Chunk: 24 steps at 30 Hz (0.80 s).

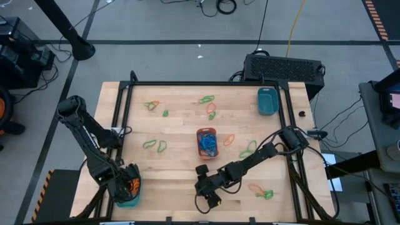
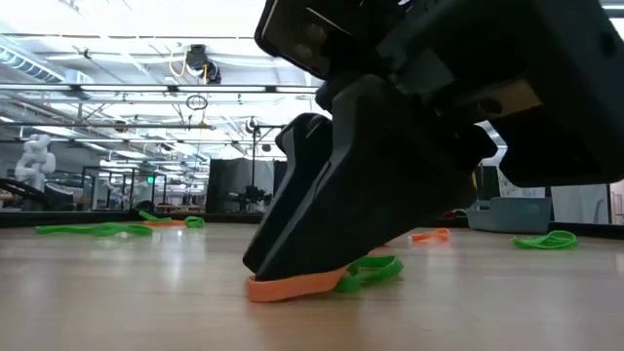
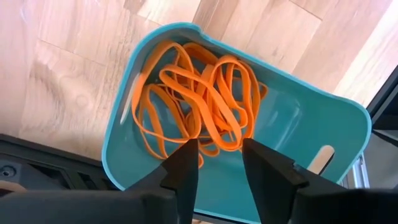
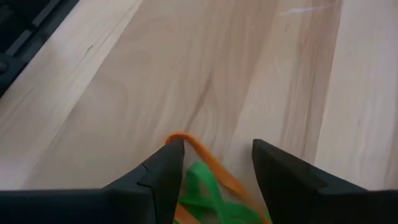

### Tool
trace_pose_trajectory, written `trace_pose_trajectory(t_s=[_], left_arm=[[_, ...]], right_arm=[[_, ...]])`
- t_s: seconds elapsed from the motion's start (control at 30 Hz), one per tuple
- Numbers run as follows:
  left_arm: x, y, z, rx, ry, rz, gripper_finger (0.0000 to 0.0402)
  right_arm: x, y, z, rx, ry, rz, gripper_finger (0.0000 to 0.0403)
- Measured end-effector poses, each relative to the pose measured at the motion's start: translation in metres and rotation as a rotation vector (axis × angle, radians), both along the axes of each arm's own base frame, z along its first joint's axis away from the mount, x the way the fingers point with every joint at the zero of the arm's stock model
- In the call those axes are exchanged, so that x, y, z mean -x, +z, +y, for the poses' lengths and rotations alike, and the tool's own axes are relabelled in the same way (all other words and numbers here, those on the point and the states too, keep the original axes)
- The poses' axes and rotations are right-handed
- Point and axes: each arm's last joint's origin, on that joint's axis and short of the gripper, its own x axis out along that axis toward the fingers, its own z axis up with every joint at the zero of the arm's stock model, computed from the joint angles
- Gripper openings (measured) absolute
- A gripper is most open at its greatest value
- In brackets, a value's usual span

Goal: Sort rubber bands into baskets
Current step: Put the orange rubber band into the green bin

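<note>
A teal basket (image 3: 298, 124) at the table's near left corner (image 1: 128, 194) holds several orange rubber bands (image 3: 205, 93). My left gripper (image 3: 221, 165) hangs open just above them, pointing down, with nothing between its fingers. Near the table's front edge, in the middle, my right gripper (image 4: 217, 168) slants down, open, over an orange band (image 2: 288, 286) and a green band (image 2: 369, 271) that lie tangled flat on the wood. In the high view the right gripper (image 1: 203, 186) hides both bands. My right gripper has one fingertip (image 2: 292, 261) down on the orange band's loop (image 4: 186, 142), coming from above at a slant from the table's right. The band lies flat on the table. The green band (image 4: 202, 186) lies in the gap between the open fingers, not pinched.
An orange basket (image 1: 207, 142) with blue bands stands mid-table, and a second teal basket (image 1: 267, 100) sits at the far right. Loose green and orange bands lie scattered: far left (image 1: 152, 105), far middle (image 1: 207, 103), left (image 1: 155, 145), right (image 1: 247, 149), near right (image 1: 262, 192).
</note>
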Motion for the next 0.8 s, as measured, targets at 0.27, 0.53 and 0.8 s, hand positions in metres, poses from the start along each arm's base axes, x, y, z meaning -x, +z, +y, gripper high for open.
trace_pose_trajectory(t_s=[0.27,0.53,0.8], left_arm=[[0.0,0.0,0.0,0.007,-0.02,0.009,0.0132],[0.003,0.021,0.005,0.128,-0.001,0.034,0.0132],[-0.005,0.05,0.016,0.004,-0.022,-0.456,0.0132]], right_arm=[[0.001,0.001,0.0,0.019,0.036,0.003,0.0065],[-0.001,0.015,0.0,0.015,0.05,-0.075,0.0007],[-0.001,0.056,-0.005,-0.002,-0.033,-0.198,0.0002]])
